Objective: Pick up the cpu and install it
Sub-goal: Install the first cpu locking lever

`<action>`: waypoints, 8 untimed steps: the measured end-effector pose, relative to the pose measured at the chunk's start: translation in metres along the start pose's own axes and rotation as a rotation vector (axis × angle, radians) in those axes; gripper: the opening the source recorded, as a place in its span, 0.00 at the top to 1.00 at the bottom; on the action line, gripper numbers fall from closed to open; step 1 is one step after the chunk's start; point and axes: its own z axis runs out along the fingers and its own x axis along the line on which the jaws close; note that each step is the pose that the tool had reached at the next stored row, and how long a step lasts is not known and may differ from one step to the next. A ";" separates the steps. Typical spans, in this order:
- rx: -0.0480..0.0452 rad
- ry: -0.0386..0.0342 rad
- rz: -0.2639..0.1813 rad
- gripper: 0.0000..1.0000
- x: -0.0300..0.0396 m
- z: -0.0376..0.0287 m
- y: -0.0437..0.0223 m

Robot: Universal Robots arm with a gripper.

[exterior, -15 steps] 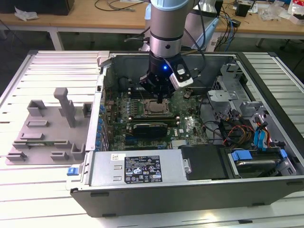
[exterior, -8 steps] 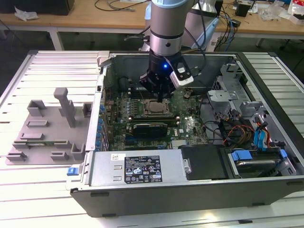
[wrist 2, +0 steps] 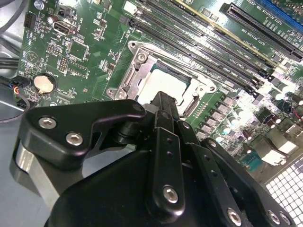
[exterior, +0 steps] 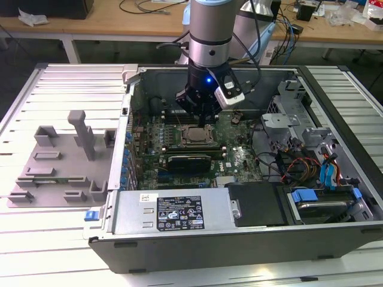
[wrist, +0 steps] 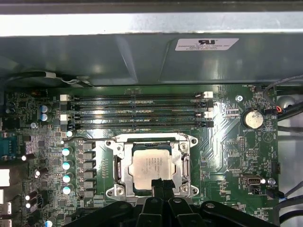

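First wrist view: our gripper [wrist: 160, 182] stands over the cpu [wrist: 150, 164], which sits in its socket.

We see the cpu lying flat, silver top up, inside the metal socket frame [wrist: 118, 142] on the green motherboard [wrist: 227, 151], just beside the rows of memory slots [wrist: 137, 111]. Our fingers [wrist: 154, 189] are drawn close together with barely a slit between them and grip nothing. Their tips hang at one edge of the cpu, and we cannot tell whether they touch it. In the second wrist view the same narrow tips cover part of the pale chip. In the exterior view our arm reaches down into the open computer case [exterior: 239, 239], and a grey fixture [exterior: 60, 161] lies on the table beside the case, on the exterior view's left.
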 end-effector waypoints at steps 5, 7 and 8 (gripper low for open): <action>0.0001 0.0001 0.000 0.89 0.0034 -0.0001 0.0012; 0.0001 0.0001 0.000 0.89 0.0044 -0.0001 0.0014; 0.0000 0.0000 0.000 0.89 0.0043 -0.0002 0.0015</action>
